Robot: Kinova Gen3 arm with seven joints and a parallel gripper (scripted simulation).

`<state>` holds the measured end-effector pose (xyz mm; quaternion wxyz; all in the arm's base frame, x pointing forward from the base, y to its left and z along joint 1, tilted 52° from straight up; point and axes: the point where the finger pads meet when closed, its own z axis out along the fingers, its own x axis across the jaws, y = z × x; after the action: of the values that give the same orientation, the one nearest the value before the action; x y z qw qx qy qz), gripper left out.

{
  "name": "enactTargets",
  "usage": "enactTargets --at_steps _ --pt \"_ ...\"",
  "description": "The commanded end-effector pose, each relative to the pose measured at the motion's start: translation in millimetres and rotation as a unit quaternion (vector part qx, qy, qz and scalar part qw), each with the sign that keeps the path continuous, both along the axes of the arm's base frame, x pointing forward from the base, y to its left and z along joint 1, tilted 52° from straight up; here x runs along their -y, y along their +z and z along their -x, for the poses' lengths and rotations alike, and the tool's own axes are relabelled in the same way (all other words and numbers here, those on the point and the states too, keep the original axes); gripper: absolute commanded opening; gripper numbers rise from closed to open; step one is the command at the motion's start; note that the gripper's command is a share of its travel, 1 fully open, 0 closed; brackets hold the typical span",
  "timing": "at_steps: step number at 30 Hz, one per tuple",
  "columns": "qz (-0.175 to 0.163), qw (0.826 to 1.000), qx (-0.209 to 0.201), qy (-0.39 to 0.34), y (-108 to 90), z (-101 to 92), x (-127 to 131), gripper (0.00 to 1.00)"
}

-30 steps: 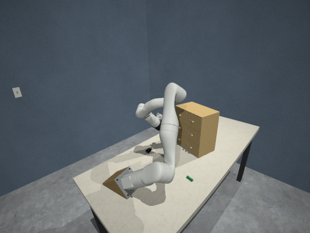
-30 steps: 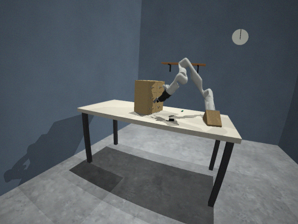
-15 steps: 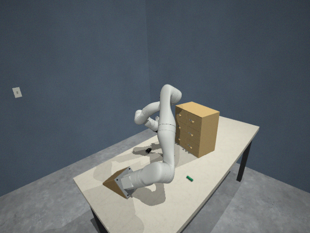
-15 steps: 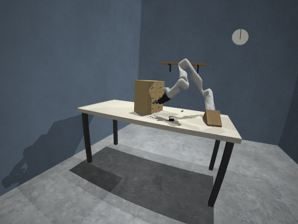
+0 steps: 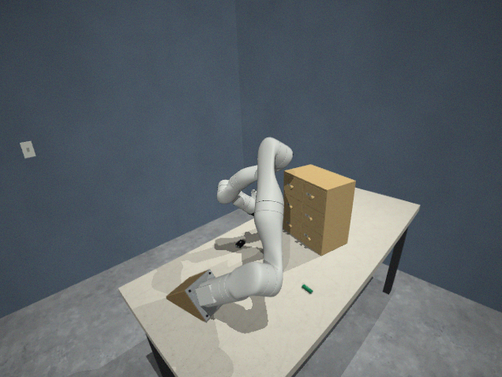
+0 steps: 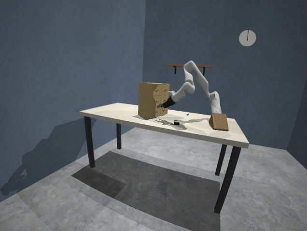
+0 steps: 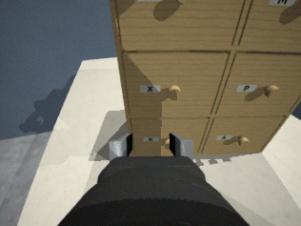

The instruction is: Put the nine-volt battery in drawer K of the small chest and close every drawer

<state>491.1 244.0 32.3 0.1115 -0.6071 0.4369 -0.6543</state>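
Nine-volt battery (image 5: 240,243): a small dark block lying on the counter (image 5: 357,243), in the arm's shadow, in front of the chest and well apart from it; in the exterior view it shows as a dark block (image 6: 176,122) near the counter's front edge. Nothing touches it.

Small chest (image 5: 332,210): upright on the counter, two columns of three drawers with round wooden knobs. In the wrist view all visible drawer fronts sit flush. Labels read X (image 7: 150,89) on the middle left drawer, P (image 7: 246,88) on the middle right, M at top right; the label on the bottom left drawer (image 7: 150,139) is too small to read, as is that on the bottom right.

Tool (image 7: 150,144): fingers spread fully apart, nothing between them. It points at the chest front, level with the bottom left drawer, whose knob (image 7: 165,141) shows between the two fingers. Contact with the knob cannot be told. In the exterior view the tool (image 6: 160,105) is at the lower part of the chest front.

Arm: rises from a wedge-shaped wooden base (image 5: 182,295), folds over and reaches down toward the chest.

Other item: a small green cylinder (image 5: 307,288) lies on the counter, well apart from chest and battery.
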Motion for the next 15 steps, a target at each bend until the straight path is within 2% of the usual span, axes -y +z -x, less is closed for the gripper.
enactTargets --at_steps 1,6,15 --pt "0.0 1.0 0.0 0.0 -1.6 -0.6 2 1.0" --pt "0.0 1.0 0.0 0.0 -6.9 -3.0 8 1.0" --pt "0.0 1.0 0.0 0.0 -32.7 -14.7 39 1.0"
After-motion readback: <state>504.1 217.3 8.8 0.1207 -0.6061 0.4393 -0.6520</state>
